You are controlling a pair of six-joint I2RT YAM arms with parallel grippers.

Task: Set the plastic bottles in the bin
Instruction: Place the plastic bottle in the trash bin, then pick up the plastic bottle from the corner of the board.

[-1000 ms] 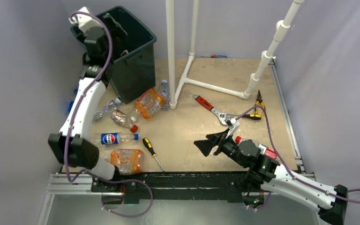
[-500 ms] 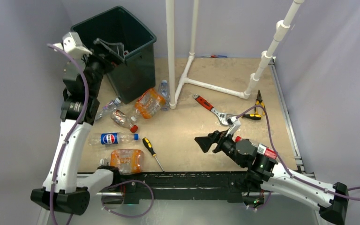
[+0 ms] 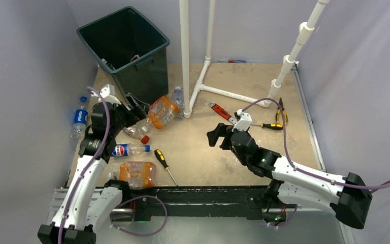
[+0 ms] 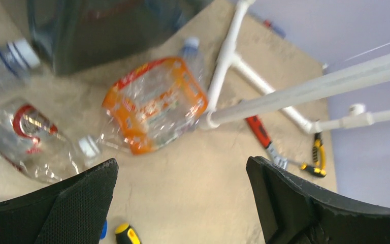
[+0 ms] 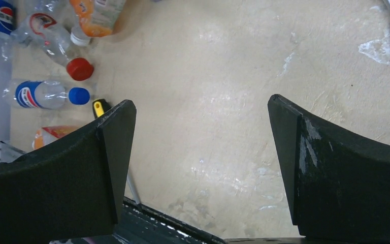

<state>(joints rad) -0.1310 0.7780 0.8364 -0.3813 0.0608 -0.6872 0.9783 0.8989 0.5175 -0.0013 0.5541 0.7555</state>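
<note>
Left gripper (image 3: pixel 138 108), jaws wide apart and empty, hangs over a cluster of bottles. The orange bottle (image 4: pixel 155 104) lies just ahead of its fingertips, a crushed red-label bottle (image 4: pixel 28 134) lies beside its left finger, and a small clear bottle (image 4: pixel 190 48) lies farther ahead by the pipe frame (image 4: pixel 223 66). Behind the gripper lie a Pepsi bottle (image 3: pixel 124 150) and a second orange bottle (image 3: pixel 138 174); a blue-label bottle (image 3: pixel 79 117) lies to its left. The bin (image 3: pixel 147 76) stands upright just beyond, not touching. Right gripper (image 5: pixel 200 104), likewise wide and empty, hovers over bare table (image 5: pixel 223 76), well apart from the bottles. A screwdriver (image 3: pixel 165 165) lies between the arms, and a wrench (image 3: pixel 219 110) just beyond the right gripper.
</note>
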